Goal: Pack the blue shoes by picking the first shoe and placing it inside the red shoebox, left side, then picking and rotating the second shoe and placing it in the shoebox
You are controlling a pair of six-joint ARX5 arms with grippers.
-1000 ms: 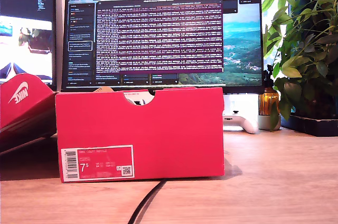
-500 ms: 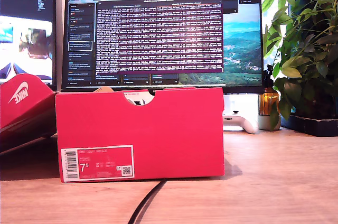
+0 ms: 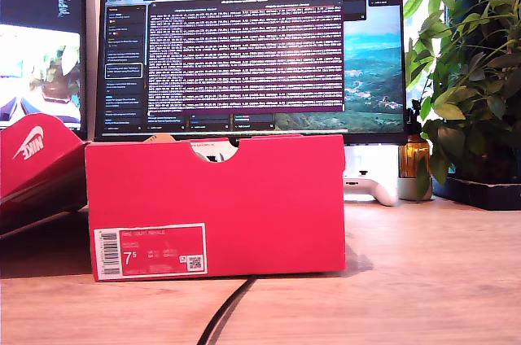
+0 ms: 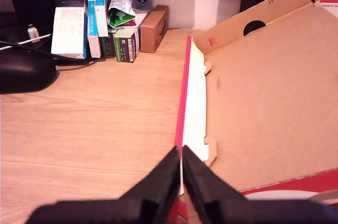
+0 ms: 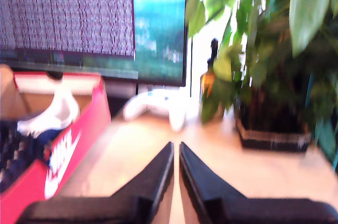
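Note:
The red shoebox [image 3: 244, 198] stands in the middle of the exterior view, with its barcode label facing the camera. Its lid [image 3: 32, 166] leans at the exterior view's left. Neither arm shows in that view. My first gripper [image 4: 181, 152] is shut on nothing and hangs over the red edge of the lid [image 4: 264, 102], whose brown inside faces up. My second gripper [image 5: 176, 147] is shut and empty over bare table beside the shoebox [image 5: 79, 145]. A blue shoe [image 5: 16, 150] with a white sole lies inside the box, partly cut off by the picture's edge.
Two monitors [image 3: 252, 52] stand behind the box. A potted plant [image 3: 472, 93], a brown bottle [image 3: 415, 158] and a white game controller [image 3: 370, 186] are at the exterior view's right. A black cable [image 3: 228, 308] runs forward. Small boxes [image 4: 100, 23] and a black mouse [image 4: 24, 73] lie beyond the lid.
Nothing on the table has moved in the exterior view. Only the pictures on the two monitors have changed.

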